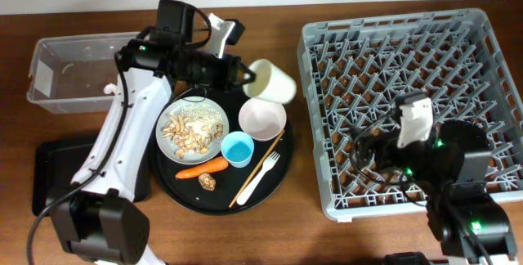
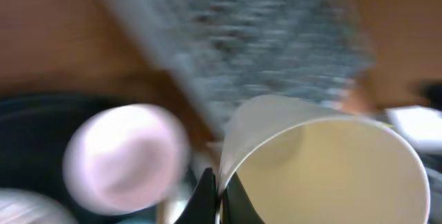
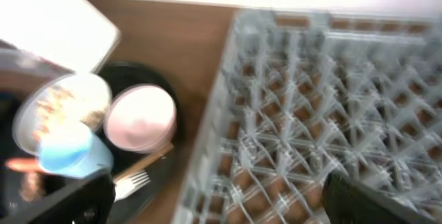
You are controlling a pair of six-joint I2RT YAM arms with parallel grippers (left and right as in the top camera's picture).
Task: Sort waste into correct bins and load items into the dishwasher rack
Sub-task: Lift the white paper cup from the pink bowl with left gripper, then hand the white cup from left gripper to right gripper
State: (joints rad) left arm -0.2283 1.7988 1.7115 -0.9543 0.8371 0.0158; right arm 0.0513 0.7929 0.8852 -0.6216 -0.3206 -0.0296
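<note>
- Your left gripper (image 1: 243, 74) is clamped shut on the small cream cup (image 1: 272, 83), pinching its rim. In the wrist view the dark fingers (image 2: 242, 210) nip the cup's (image 2: 324, 162) thin wall.
- The cup juts out ahead of the gripper, tipped on its side. It sits at the upper right edge of the round black tray (image 1: 176, 190), in the gap before the dishwasher rack (image 1: 315, 118).
- Just below the cup is the pinkish-white bowl (image 1: 262, 119), and the small blue cup (image 1: 238, 148) is further down.
- Your right gripper (image 3: 217, 182) hangs over the rack's lower left area with its jaws spread wide and nothing between them.
- The plate (image 1: 192, 128) of scraps, the carrot (image 1: 202, 168) and the fork (image 1: 260, 175) lie on the tray, well apart from both grippers.
</note>
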